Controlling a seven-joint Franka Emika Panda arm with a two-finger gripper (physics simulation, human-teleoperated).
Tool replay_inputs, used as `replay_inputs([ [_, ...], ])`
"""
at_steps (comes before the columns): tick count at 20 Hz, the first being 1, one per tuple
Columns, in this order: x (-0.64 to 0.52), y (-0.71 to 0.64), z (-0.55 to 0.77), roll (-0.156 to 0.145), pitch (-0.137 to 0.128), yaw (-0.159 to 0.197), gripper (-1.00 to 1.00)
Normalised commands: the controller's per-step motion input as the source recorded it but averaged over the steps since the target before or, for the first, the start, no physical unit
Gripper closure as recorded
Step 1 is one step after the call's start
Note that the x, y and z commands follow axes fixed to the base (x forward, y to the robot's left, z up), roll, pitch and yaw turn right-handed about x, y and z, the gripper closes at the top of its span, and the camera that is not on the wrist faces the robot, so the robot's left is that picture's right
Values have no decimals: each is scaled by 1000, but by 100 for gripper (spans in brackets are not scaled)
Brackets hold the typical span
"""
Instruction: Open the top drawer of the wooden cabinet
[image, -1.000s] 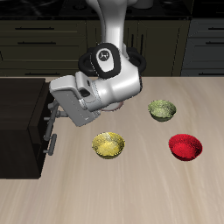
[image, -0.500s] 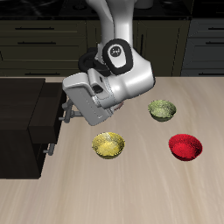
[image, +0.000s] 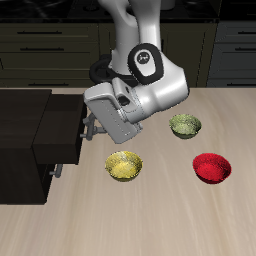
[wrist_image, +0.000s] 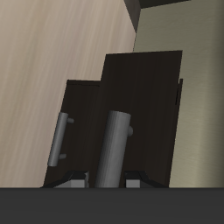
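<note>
**A:** What could go wrong from here?

**B:** The biggest risk is the wooden cabinet (image: 22, 135) itself. If the pull goes off the drawer's line, I think the whole box could drag or twist across the table. Next is the arm, which hangs close over the yellow bowl (image: 124, 165) and could knock it on a low swing. The smallest risk is the gripper (image: 88, 128) slipping off the drawer front.

**A:** Is the claw clamped?

**B:** I cannot tell. It sits right at the drawer's front, with its fingers at the handle, but I can't make out whether they are clamped on it.

**A:** And the drawer?

**B:** The top drawer (image: 60, 125) is very dark brown and shallow. It stands well out from the cabinet toward the bowls, overhanging the lower drawer's handle (image: 55, 170), so it is largely open.
</note>
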Motion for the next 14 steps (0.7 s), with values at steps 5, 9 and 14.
replay_inputs([
  [5,-11,88,5,17,5,2,100],
  [9,-59,-61,108,-8,-22,-9,100],
  [14,-17,55,10,11,-6,2,100],
])
